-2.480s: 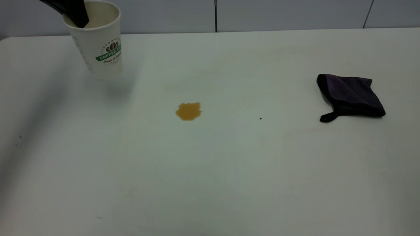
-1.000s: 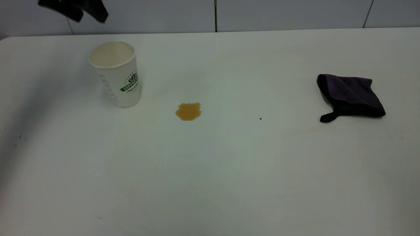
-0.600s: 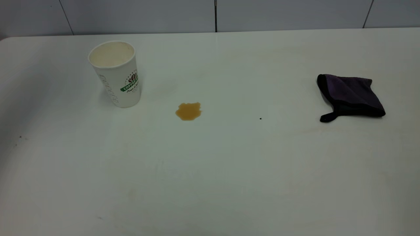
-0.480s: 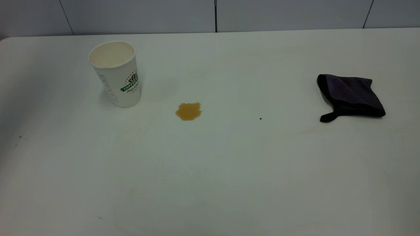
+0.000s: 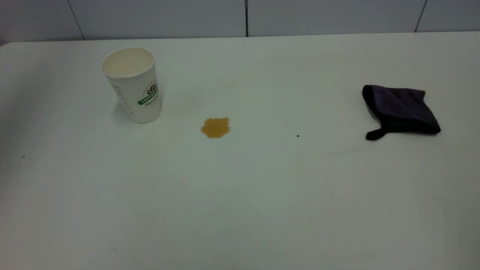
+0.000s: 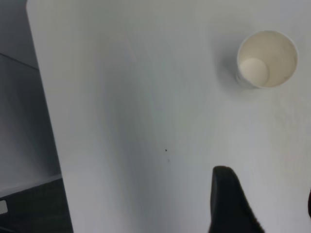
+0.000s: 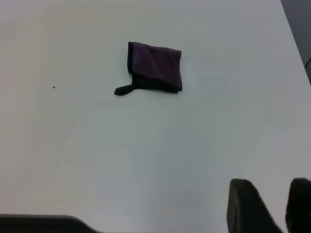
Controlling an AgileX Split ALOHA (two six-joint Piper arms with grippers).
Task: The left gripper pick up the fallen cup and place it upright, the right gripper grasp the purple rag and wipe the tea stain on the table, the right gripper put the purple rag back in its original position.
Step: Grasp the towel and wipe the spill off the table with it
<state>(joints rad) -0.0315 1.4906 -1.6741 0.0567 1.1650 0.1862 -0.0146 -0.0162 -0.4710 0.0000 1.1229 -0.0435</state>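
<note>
Left gripper [image 6: 265, 204]: raised above the table, fingers apart, holding nothing.
Right gripper [image 7: 272, 206]: raised, fingers slightly apart, holding nothing.

A grey panelled wall [image 5: 157, 17] is running behind the scene at 12 o'clock, with 3 dark seams dividing it into panels. Soft, even light is falling from above. At 7 o'clock in the left wrist view, dark flooring [image 6: 29, 208] is showing.
</note>
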